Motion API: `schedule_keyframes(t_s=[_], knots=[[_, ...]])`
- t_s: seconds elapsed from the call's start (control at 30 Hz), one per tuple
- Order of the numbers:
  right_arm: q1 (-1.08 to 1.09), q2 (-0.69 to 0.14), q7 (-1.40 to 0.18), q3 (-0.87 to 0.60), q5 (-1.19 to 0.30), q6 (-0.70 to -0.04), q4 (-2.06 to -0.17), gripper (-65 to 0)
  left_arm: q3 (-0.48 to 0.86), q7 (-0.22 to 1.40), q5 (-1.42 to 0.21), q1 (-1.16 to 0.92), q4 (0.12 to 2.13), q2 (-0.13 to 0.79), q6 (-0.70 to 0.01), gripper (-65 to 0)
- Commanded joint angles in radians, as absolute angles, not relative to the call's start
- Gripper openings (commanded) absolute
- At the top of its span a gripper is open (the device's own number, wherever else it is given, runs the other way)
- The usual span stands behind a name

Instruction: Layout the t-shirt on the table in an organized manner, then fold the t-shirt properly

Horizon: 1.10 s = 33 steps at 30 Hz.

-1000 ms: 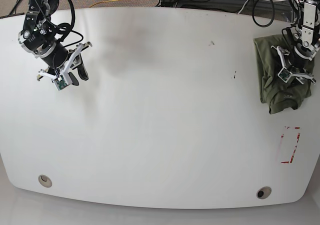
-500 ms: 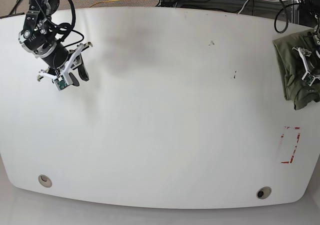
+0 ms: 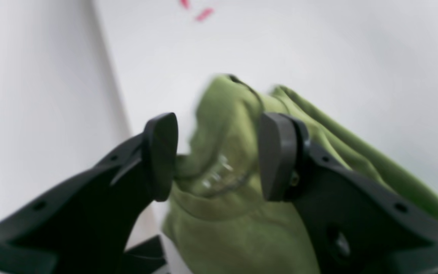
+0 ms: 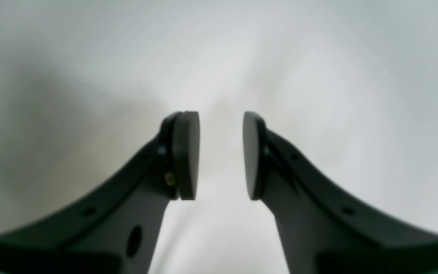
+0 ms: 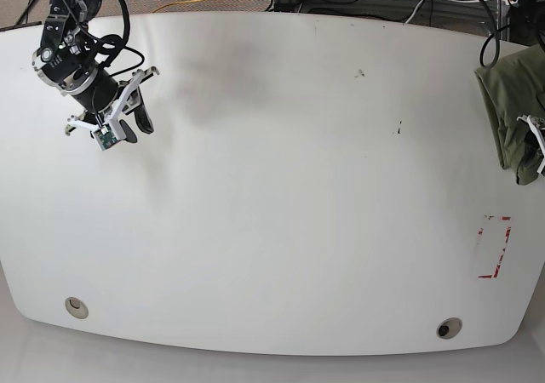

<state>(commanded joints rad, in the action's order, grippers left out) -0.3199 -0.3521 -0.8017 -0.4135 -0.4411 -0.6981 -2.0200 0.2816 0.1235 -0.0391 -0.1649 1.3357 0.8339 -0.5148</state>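
The olive-green t-shirt [image 5: 504, 102] lies bunched at the far right edge of the white table [image 5: 281, 187], partly over the edge. My left gripper [image 5: 536, 145] is at the frame's right border, on the shirt. In the left wrist view the shirt [image 3: 238, 213] fills the space between the dark fingers of that gripper [image 3: 219, 156], collar and label showing; the jaws stand fairly wide around the bundle. My right gripper [image 5: 134, 130] hangs over the far left of the table; in its wrist view [image 4: 221, 152] it is slightly open with nothing between the pads.
A red tape rectangle [image 5: 496, 247] is marked near the right front; red bits of it show in the left wrist view [image 3: 203, 14]. Two grommet holes [image 5: 77, 307] [image 5: 449, 327] sit near the front edge. Cables [image 5: 426, 0] run behind the table.
My left gripper has moved right, toward the table's right edge, dragging the t-shirt with it, and is now almost out of view. My right gripper has shifted slightly up.
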Motion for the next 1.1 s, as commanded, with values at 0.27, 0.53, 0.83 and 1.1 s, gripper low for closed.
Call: schedule_keyframes(t_s=[0.27,0.53,0.83,1.1], knots=[[-0.314,-0.352,-0.802,-0.409,-0.441,-0.698,-2.02,-46.1,0.51,0.377,-0.114,-0.309,1.56,0.682,-0.619,-33.2],[-0.302,-0.352,-0.802,-0.409,-0.441,-0.698,-2.018,-46.1,0.777,0.584,-0.108,-0.38,1.682,0.455,-0.698,-33.2],[-0.298,-0.321,-0.802,-0.412,-0.441,-0.698,-2.018,-46.1,0.929,0.664,-0.107,-0.38,1.639,0.348,-0.698,-33.2],[-0.303,-0.318,-0.802,-0.409,-0.441,-0.698,-2.018,-46.1,0.855,0.634,-0.107,-0.372,1.455,0.394,-0.698,-33.2]])
